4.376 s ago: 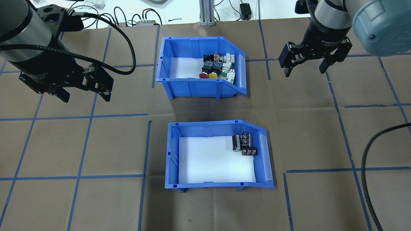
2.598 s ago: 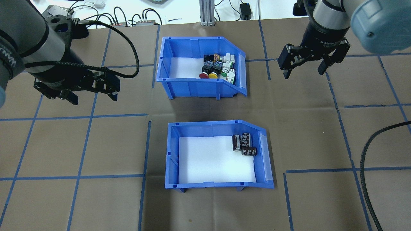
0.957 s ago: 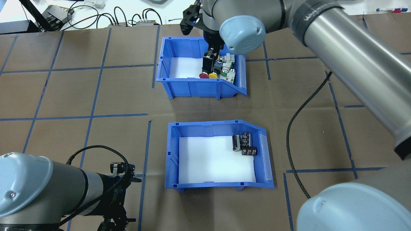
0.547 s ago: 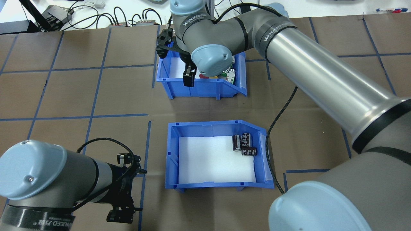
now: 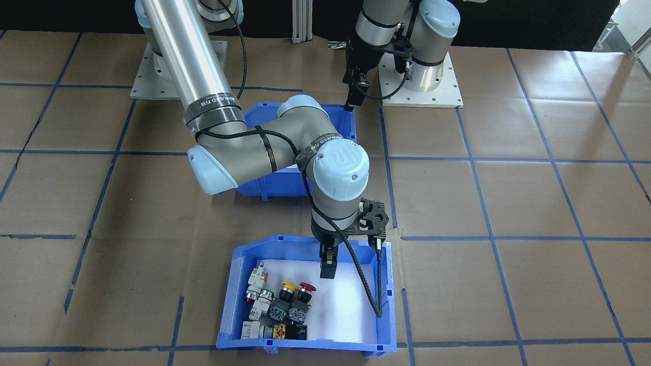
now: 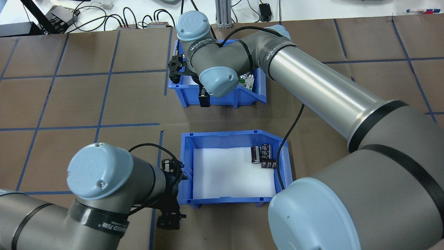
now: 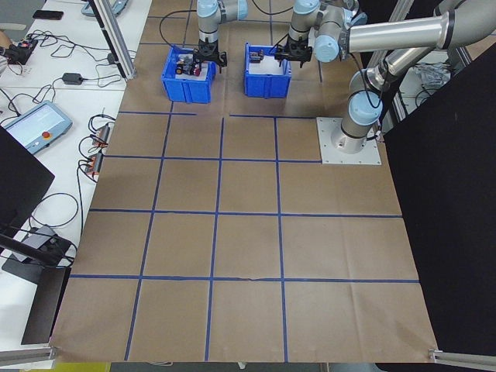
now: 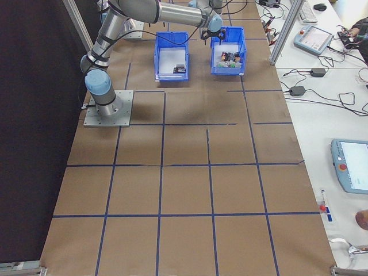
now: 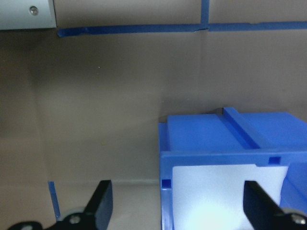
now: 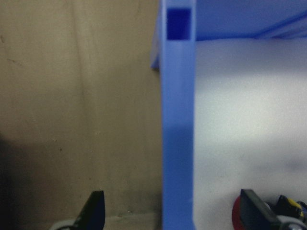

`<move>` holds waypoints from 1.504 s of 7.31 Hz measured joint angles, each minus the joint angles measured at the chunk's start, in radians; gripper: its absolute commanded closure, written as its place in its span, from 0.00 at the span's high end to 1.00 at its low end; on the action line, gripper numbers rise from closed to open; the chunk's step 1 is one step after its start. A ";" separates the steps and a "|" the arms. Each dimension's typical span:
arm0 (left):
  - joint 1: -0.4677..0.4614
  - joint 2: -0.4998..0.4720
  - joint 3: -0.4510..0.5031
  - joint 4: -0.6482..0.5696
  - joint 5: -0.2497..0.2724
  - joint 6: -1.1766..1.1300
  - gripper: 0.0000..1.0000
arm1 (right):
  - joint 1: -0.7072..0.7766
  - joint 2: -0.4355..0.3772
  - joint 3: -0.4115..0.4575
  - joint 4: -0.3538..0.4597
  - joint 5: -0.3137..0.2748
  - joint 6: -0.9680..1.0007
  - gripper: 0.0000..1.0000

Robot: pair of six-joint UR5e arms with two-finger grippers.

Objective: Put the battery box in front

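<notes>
1. Sitting on the brown paper-covered desk [image 6: 104, 104], the battery box [image 6: 222, 139] is the blue bin nearer the robot's base, its sloped cut-away end toward the robot's right.
2. A white liner covers its floor, and a few dark cylindrical cells [image 6: 262, 157] lie together by the cut-away end.
3. The left claw [image 6: 169, 205] is above rim height near the box's closed end wall, on the robot's left of it.
4. In the left wrist view its fingers [image 9: 101, 203] are spread wide, and the box's corner with its white floor shows between them; neither finger touches the plastic.
5. The switch bin [image 6: 222, 99], an identical blue bin, stands farther from the base, apart from the battery box, with bare paper between them.
6. Red, yellow and white push-button switches [image 5: 279, 305] are clustered at its cut-away end.
7. The right claw [image 5: 327, 264] reaches down over this bin's near long wall.
8. In the right wrist view its fingers [image 10: 93, 211] are spread, one outside the blue wall and one inside over the white liner, straddling the wall without pressing it.
9. Blue tape lines [image 6: 104, 125] grid the desk.
</notes>
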 measured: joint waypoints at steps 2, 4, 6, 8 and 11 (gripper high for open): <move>-0.088 -0.096 0.002 0.110 0.003 -0.120 1.00 | 0.004 0.000 -0.003 -0.031 -0.016 0.006 0.59; -0.124 -0.165 0.008 0.204 0.006 -0.173 1.00 | 0.007 -0.018 -0.004 -0.026 -0.030 0.009 0.20; -0.161 -0.211 0.010 0.246 0.006 -0.217 1.00 | 0.008 -0.037 -0.004 -0.021 -0.040 0.008 0.02; -0.181 -0.228 0.011 0.256 0.005 -0.229 1.00 | 0.003 -0.063 -0.001 -0.017 -0.057 -0.004 0.01; -0.206 -0.255 0.012 0.262 0.005 -0.255 0.90 | -0.078 -0.164 0.014 0.061 -0.083 -0.110 0.01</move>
